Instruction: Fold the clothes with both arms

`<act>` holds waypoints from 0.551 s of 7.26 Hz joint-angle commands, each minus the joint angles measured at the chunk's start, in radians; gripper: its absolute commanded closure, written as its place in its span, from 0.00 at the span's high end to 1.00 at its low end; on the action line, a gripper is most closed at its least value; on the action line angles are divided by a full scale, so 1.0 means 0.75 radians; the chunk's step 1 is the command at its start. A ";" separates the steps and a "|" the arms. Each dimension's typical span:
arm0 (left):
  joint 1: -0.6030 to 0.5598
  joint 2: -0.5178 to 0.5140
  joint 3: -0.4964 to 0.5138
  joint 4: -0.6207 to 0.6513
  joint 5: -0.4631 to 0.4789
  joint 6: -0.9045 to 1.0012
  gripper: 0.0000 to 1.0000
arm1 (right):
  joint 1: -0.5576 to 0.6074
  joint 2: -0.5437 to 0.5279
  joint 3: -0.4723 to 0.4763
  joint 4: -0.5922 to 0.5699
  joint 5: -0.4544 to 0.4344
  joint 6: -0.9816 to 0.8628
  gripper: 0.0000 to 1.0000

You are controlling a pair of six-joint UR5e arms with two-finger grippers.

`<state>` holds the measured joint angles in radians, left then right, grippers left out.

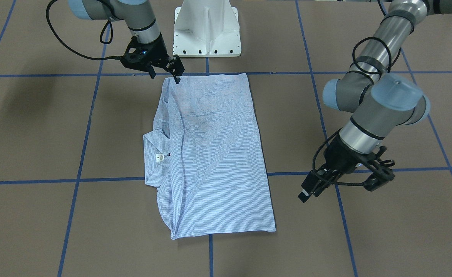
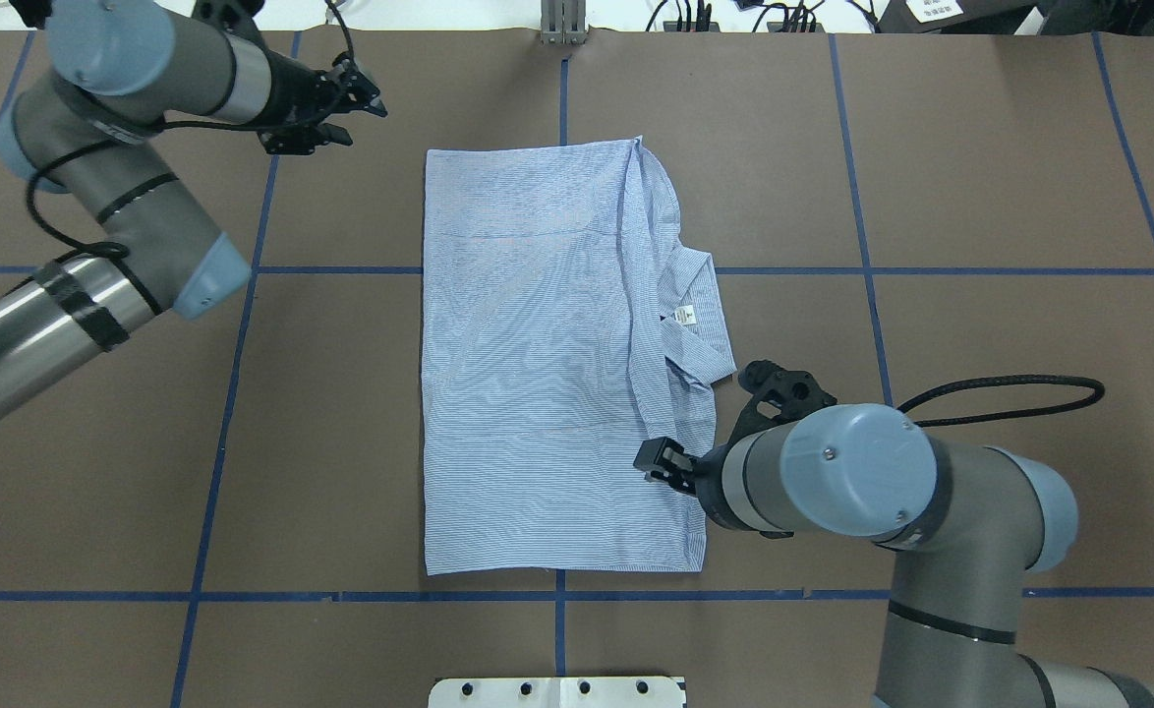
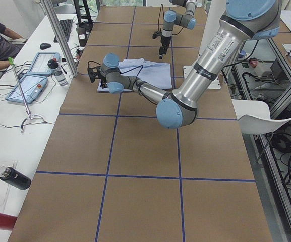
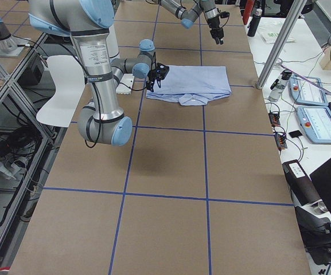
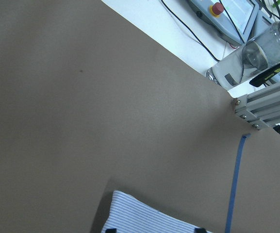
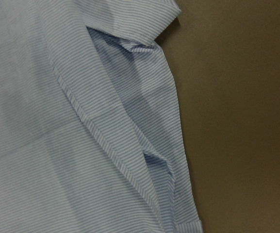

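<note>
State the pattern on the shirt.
Fine light blue-and-white stripes on the shirt, clearest in the right wrist view.

You see the shirt [image 1: 218, 154] finely striped light blue and white; the table [image 1: 37, 134] is brown, crossed by blue lines [image 1: 95, 180].

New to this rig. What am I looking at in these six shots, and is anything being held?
Two robot arms stand by a white pedestal and work over a brown table marked with blue tape lines. Four cameras are fixed: one faces the robot, one looks over its shoulders, and one sits at each table end. The other two ride on the wrists and look down towards the fingers.

One striped shirt lies on the table. It is folded into a long rectangle with the collar sticking out on one side.

The right gripper is open at the shirt's corner nearest the pedestal. The left gripper is open near the far corner, off the cloth. Neither holds anything.
</note>
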<state>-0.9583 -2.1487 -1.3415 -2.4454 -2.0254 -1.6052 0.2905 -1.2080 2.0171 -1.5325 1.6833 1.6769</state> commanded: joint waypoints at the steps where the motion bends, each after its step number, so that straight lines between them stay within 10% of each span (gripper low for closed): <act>1: -0.039 0.091 -0.113 0.012 -0.056 0.001 0.62 | -0.029 0.072 -0.105 -0.141 -0.052 -0.294 1.00; 4: -0.046 0.100 -0.173 0.078 -0.057 -0.001 0.62 | 0.003 0.124 -0.219 -0.188 -0.074 -0.533 1.00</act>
<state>-0.9902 -2.0780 -1.4491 -2.4062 -2.0671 -1.6055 0.2772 -1.1183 1.8709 -1.6527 1.6308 1.3561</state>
